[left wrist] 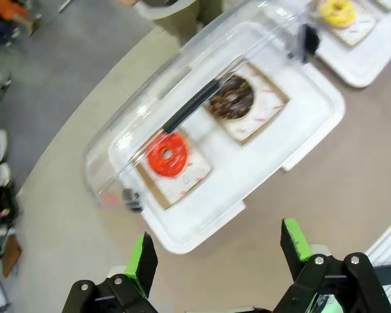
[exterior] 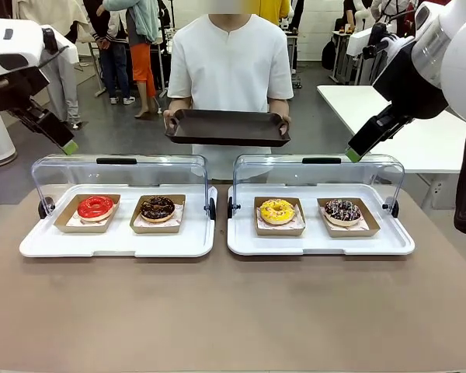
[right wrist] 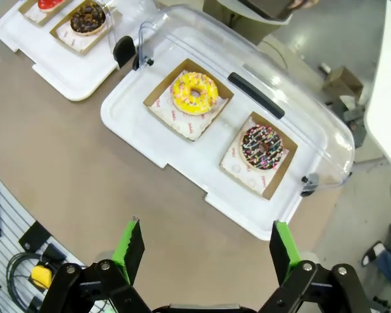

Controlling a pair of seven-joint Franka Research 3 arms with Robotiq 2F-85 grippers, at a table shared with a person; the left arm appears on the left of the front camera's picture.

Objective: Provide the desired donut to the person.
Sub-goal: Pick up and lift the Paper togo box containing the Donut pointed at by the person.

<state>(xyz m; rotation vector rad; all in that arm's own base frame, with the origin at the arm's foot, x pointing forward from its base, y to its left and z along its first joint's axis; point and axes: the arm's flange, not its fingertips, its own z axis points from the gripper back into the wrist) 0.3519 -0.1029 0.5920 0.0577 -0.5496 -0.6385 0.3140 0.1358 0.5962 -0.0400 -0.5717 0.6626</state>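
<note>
Four donuts lie in cardboard trays on two white serving trays. The left tray [exterior: 31, 247] holds a red-glazed donut [exterior: 95, 207] [left wrist: 167, 155] and a chocolate donut [exterior: 157, 207] [left wrist: 232, 98]. The right tray [exterior: 400, 245] holds a yellow sprinkled donut [exterior: 277, 210] [right wrist: 195, 92] and a dark sprinkled donut [exterior: 342, 210] [right wrist: 261, 147]. The person [exterior: 231, 66] stands at the far side holding a dark tray [exterior: 227, 127]. My left gripper [exterior: 68, 146] [left wrist: 218, 238] hangs open above the left tray's near left corner. My right gripper [exterior: 353, 155] [right wrist: 206, 227] hangs open above the right tray, holding nothing.
Each serving tray has a clear hinged lid [exterior: 116, 175] [exterior: 320, 172] with a black handle, raised at the back. The brown table [exterior: 233, 311] has free room in front of the trays. A white table [exterior: 419, 132] stands at the right behind.
</note>
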